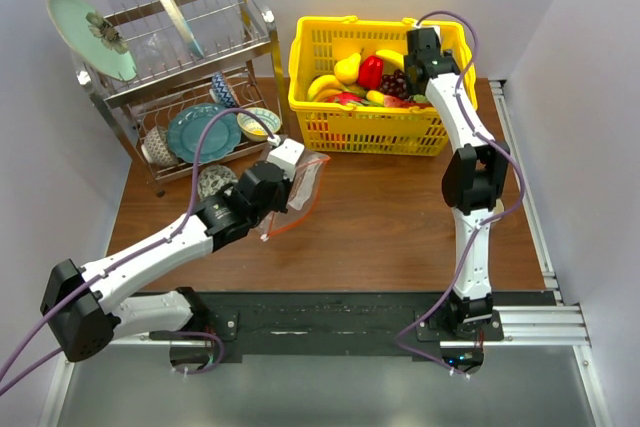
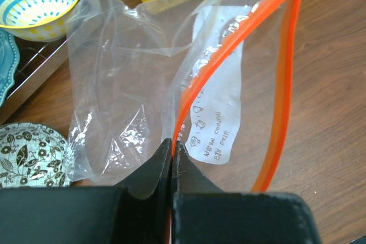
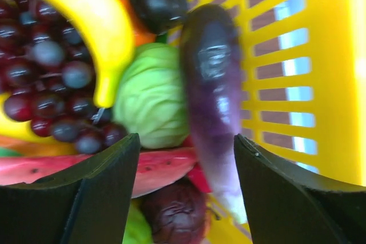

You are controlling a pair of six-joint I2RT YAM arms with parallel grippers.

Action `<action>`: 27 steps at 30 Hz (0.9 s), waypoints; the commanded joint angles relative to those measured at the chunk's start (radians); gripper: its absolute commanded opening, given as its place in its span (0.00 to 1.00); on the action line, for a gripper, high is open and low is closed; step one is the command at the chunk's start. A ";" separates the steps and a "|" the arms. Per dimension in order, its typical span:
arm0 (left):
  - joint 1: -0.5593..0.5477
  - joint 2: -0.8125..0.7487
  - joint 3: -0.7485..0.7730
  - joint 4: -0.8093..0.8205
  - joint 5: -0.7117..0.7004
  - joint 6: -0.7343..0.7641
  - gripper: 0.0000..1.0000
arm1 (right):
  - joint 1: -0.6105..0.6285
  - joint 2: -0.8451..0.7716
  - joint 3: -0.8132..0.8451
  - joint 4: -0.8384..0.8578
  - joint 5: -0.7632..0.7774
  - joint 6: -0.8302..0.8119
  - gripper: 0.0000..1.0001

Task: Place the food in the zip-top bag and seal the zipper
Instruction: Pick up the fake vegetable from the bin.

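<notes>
My left gripper [image 2: 172,144] is shut on the zipper [image 2: 229,50], the red-orange strip of the clear zip-top bag [image 2: 126,84]. It holds the bag's mouth open above the table [image 1: 380,217]. In the top view the bag [image 1: 305,187] hangs from the left gripper [image 1: 288,175], left of centre. My right gripper [image 3: 187,144] is open, pointing down into the yellow basket [image 1: 320,117] over the food. A dark purple eggplant [image 3: 213,84] lies between its fingers, nearer the right one. Beside it are a round green piece [image 3: 151,98], a grape bunch [image 3: 46,67] and a red watermelon slice [image 3: 154,170].
A banana [image 3: 91,21] arches over the grapes. The basket wall [image 3: 331,84] stands close on the right of the right gripper. A metal dish rack [image 1: 170,67] with plates and bowls is at the back left, with a patterned bowl [image 2: 28,158] beside the bag.
</notes>
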 commanded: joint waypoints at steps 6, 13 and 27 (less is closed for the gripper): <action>0.005 0.002 0.011 0.047 -0.001 -0.012 0.00 | -0.007 0.063 0.037 0.038 0.117 -0.048 0.67; 0.004 -0.003 0.009 0.045 0.009 -0.011 0.00 | -0.004 0.080 0.026 0.041 0.224 -0.074 0.51; 0.005 -0.009 0.038 0.024 0.004 -0.046 0.03 | -0.002 -0.267 -0.061 0.069 -0.306 0.144 0.17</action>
